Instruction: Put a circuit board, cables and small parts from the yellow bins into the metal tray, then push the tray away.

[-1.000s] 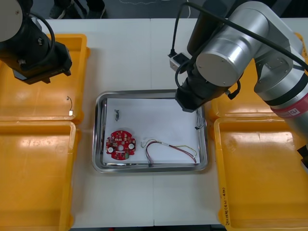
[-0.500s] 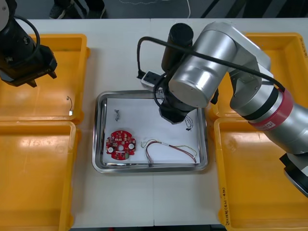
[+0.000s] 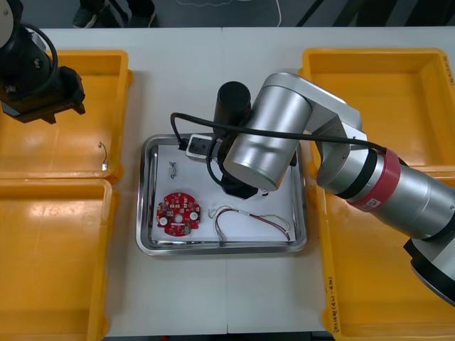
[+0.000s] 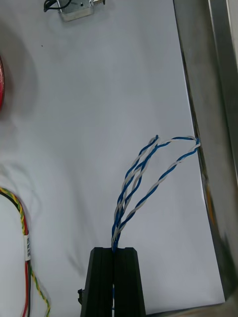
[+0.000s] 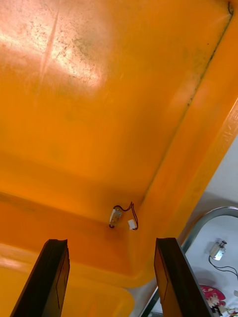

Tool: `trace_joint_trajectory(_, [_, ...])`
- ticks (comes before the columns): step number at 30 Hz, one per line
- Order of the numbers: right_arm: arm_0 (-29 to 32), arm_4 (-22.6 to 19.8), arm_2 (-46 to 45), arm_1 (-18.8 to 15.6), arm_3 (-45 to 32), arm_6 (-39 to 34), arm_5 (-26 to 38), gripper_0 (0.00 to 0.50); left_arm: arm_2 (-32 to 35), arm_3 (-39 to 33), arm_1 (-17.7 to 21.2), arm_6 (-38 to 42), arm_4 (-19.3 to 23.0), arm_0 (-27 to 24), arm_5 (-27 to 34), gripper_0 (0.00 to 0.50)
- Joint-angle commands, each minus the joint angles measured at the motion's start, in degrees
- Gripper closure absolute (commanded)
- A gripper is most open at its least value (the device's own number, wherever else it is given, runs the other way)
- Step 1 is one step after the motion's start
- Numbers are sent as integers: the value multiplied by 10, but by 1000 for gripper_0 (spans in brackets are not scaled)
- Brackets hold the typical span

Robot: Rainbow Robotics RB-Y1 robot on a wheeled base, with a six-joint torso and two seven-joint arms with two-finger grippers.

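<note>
My right gripper [image 4: 115, 257] is shut on a twisted blue and white cable [image 4: 144, 183], whose loops hang over the white inside of the metal tray [image 4: 208, 99]. In the front view the right arm [image 3: 259, 149] covers the tray's middle. Inside the tray [image 3: 151, 234] lie a round red circuit board [image 3: 178, 213], a red and yellow cable [image 3: 252, 220] and a small metal part [image 3: 173, 169]. My left gripper [image 5: 111, 277] stands open above the far left yellow bin [image 5: 99, 99], over a small metal part [image 5: 121, 215] with a short wire.
Two yellow bins [image 3: 53, 263] flank the tray on the left and two more [image 3: 384, 99] on the right. The left arm [image 3: 35, 78] hangs over the far left bin, where the small part [image 3: 104, 158] lies near the bin's tray-side corner.
The right arm has swung leftward over the tray, carrying the blue and white cable from the tray's right rim toward its middle. The left arm shifted a little left and is still moving.
</note>
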Motion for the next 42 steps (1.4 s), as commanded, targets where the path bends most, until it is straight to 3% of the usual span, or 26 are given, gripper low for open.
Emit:
trace_joint_trajectory(1, [-25,26,43,13,7,2,-31,500,9,22,-10,-83,-14,-6,-19,0])
trace_joint_trajectory(9, [-25,26,50,30,48,3,-37,500,9,47,-28,-142,-20,-6,-25,0])
trace_joint_trajectory(27, [-25,32,56,32,74,10,-72,500,9,60,-75,-149,-45,12,-27,0])
trace_joint_trajectory(28, [-25,33,56,30,74,10,-72,463,9,60,-77,-149,-45,13,-26,0])
trace_joint_trajectory(30, [-25,33,56,29,74,7,-72,337,9,60,-79,-149,-46,16,-27,0])
trace_joint_trajectory(31, [-25,33,56,29,74,7,-72,337,9,60,-79,-149,-46,16,-27,0])
trace_joint_trajectory(32, [-26,34,56,28,74,7,-72,225,9,60,-80,-150,-48,18,-27,0])
trace_joint_trajectory(33, [-26,34,56,27,74,7,-72,155,9,60,-82,-150,-50,20,-26,0])
trace_joint_trajectory(36, [-27,35,52,26,73,5,-71,44,9,60,-85,-151,-52,24,-26,0])
trace_joint_trajectory(38, [-26,35,43,25,70,4,-67,0,9,60,-85,-154,-52,28,-27,0])
trace_joint_trajectory(42, [-27,30,20,24,58,4,-41,0,9,60,-85,-154,-54,34,-29,0])
